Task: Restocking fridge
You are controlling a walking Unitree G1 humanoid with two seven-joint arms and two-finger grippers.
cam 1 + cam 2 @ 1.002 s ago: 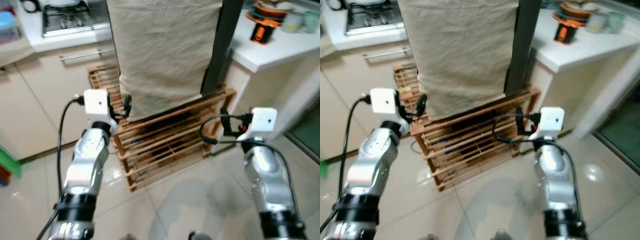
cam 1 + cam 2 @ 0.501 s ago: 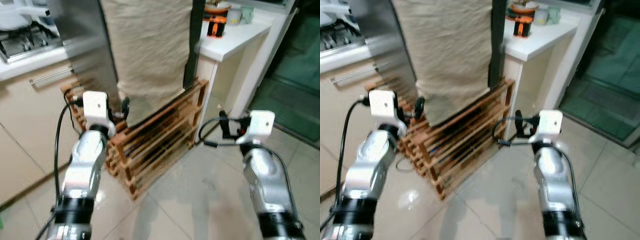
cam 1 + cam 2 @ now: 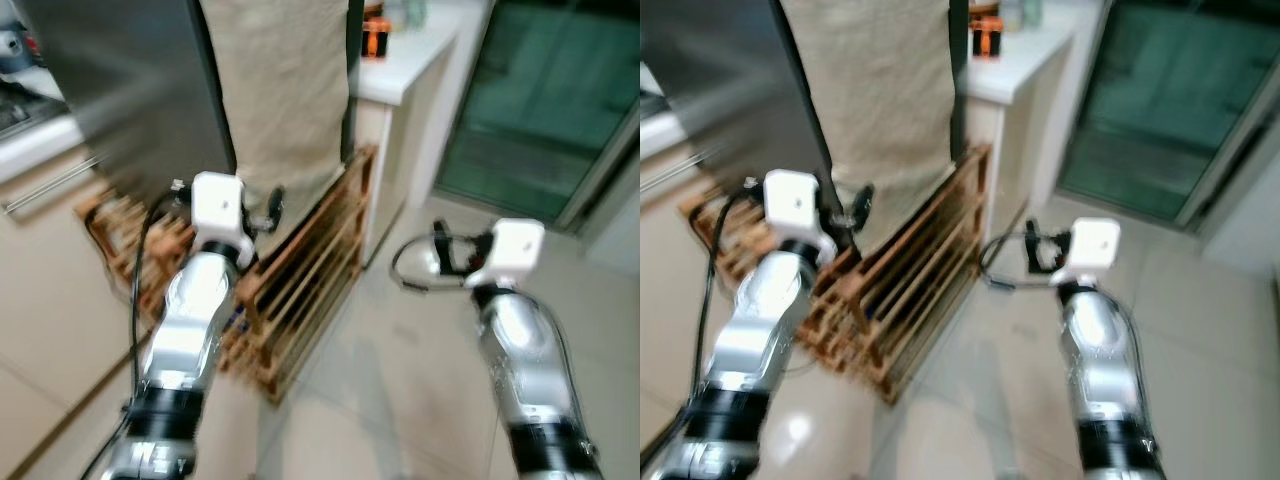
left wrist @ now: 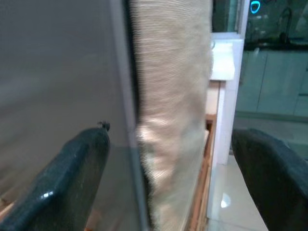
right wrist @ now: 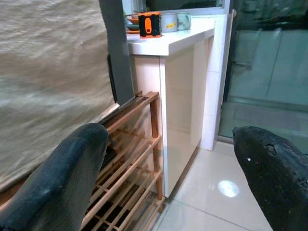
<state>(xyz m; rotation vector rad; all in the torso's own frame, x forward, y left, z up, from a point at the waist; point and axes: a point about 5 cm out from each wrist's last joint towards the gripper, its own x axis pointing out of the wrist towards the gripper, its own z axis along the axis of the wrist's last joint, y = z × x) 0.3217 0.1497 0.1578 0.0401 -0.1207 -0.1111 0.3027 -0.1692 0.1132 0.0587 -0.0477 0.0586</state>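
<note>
A tall grey steel panel [image 3: 125, 95], apparently the fridge's side, stands at the upper left, blurred. A beige cloth [image 3: 282, 85] hangs beside it, over a wooden slatted rack [image 3: 305, 270]. My left gripper [image 3: 270, 208] is raised in front of the cloth's lower edge. In the left wrist view its fingers [image 4: 67, 183] stand wide apart with nothing between them, the panel [image 4: 57, 72] and cloth [image 4: 173, 96] ahead. My right gripper [image 3: 443, 250] hovers over the floor to the right of the rack. Its fingers [image 5: 62, 178] are also spread and empty, facing the rack [image 5: 130, 144].
A white counter [image 5: 168, 43] right of the cloth carries an orange and black object [image 5: 150, 25] and mugs [image 5: 169, 21]. A dark green glass door [image 3: 530, 110] is at the far right. Glossy tiled floor [image 3: 400, 400] lies before the rack.
The whole view has swung to the right: the stove and left cabinets have moved toward the left edge and the glass door has come in. Both arms keep their raised pose with fingers apart.
</note>
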